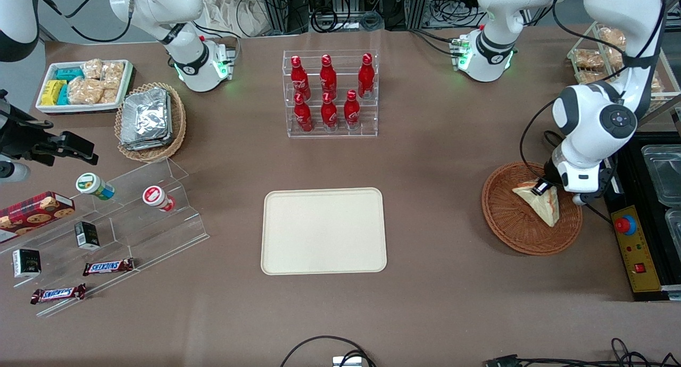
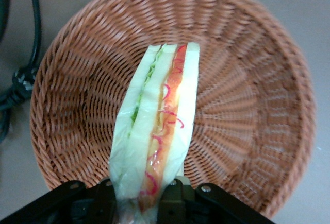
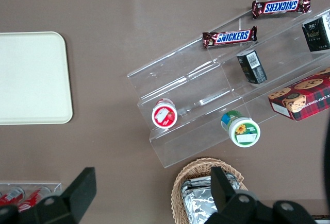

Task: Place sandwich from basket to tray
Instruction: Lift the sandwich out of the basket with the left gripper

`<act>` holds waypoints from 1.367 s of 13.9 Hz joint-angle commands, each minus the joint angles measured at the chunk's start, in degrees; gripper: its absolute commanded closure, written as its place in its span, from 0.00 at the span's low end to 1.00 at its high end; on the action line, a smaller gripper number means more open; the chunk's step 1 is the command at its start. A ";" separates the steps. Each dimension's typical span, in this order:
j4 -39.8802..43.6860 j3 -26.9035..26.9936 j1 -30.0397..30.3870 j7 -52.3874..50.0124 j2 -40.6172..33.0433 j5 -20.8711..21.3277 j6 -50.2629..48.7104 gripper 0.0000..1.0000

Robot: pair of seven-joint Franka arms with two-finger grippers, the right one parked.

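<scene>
The sandwich (image 1: 541, 203), a white bread wedge with red, orange and green filling (image 2: 157, 126), is in the reddish-brown wicker basket (image 1: 511, 223) at the working arm's end of the table. My gripper (image 1: 544, 188) is above the basket (image 2: 247, 110), shut on the sandwich's end farthest from the front camera, one black finger (image 2: 178, 203) pressing each bread face. The sandwich's tip points toward the front camera. The cream tray (image 1: 323, 231) lies flat in the middle of the table, with nothing on it.
A clear rack of red bottles (image 1: 330, 93) stands farther from the front camera than the tray. A yellow control panel with a red button (image 1: 633, 250) lies beside the basket. Acrylic steps with snacks (image 1: 106, 234) and a tan foil-pack basket (image 1: 150, 121) sit toward the parked arm's end.
</scene>
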 commanded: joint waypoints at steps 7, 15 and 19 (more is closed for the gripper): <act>5.59 -6.24 -0.35 18.80 -3.18 4.61 -7.19 0.84; 24.14 -17.05 -0.43 19.79 0.24 4.52 -24.25 0.86; 35.46 -20.58 -2.09 16.36 5.15 4.70 -32.48 0.86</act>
